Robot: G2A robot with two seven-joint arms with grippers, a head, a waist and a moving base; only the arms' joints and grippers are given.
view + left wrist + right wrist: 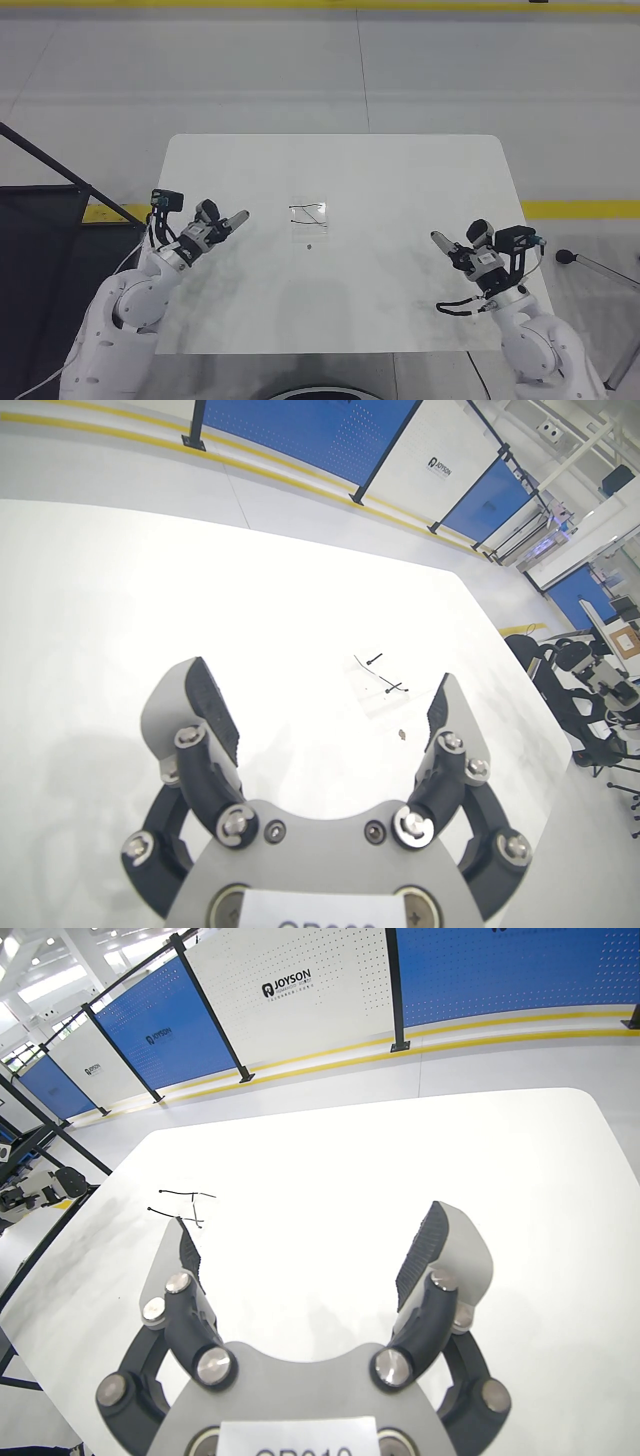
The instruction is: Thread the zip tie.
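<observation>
Nearest the robot, the left gripper (224, 213) is held over the near left part of the white table (400, 180), and in its own wrist view (322, 672) the fingers are seen spread wide with nothing between the ribbed pads. The right gripper (458, 238) is held over the near right part, and there too (306, 1214) the fingers are parted and nothing is gripped. A small brownish speck (309, 245) lies on the table top between the two arms, a little nearer the robot than the work. Beyond it, about the middle of the table and well apart from both grippers, the zip tie (300, 208) is found. Three thin black ties appear to be laid there, partly crossed (374, 660), two of their small heads turned toward the robot's left (180, 1192). The task is therefore judged to be at its opening: nothing has been picked up and no tail has been passed through a head. For the next move, both arms would have to be brought inward. A very fine pinch on a thin strap lying flat would be called for, with the head steadied by one gripper and the tail aimed by the other. No container can be made out with certainty. A faint clear rectangular outline (372, 705) is seen around the ties, possibly a transparent sheet or pouch, and it cannot be told whether they lie on it or inside it.
</observation>
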